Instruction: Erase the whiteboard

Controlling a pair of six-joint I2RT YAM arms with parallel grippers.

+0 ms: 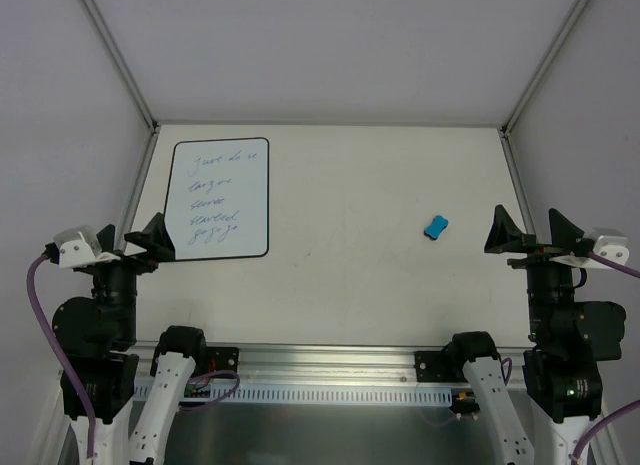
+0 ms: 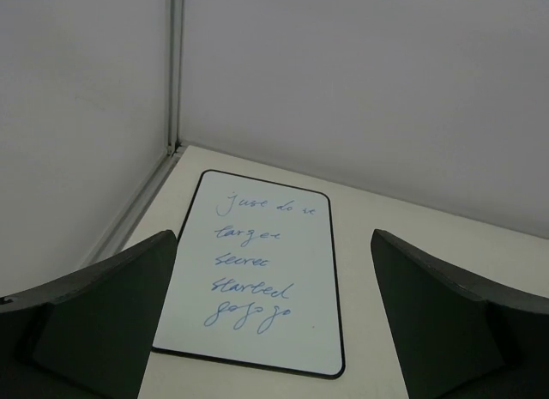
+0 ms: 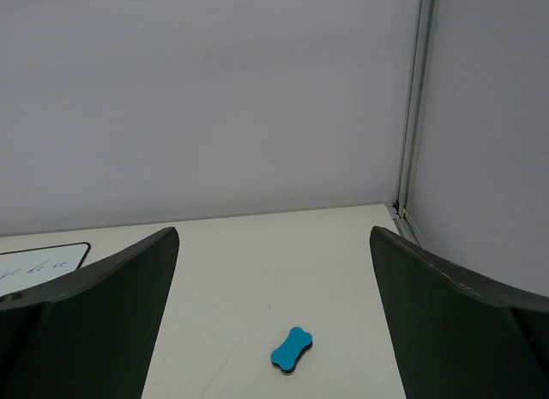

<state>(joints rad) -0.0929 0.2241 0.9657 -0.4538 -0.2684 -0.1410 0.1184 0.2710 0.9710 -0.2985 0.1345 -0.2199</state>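
Probably a lab test cell: white panels (image 1: pixel 330 45), aluminium framing (image 1: pixel 117 55), robot table (image 1: pixel 350 275).

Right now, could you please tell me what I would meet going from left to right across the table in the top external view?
left gripper → whiteboard → blue eraser → right gripper

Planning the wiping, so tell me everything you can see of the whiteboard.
The whiteboard is a flat white rectangle with a thin black rim and rounded corners. It lies flat on the table, at its left, long side running front to back. Five lines of blue handwriting cover it, unwiped. Nothing rests on it.
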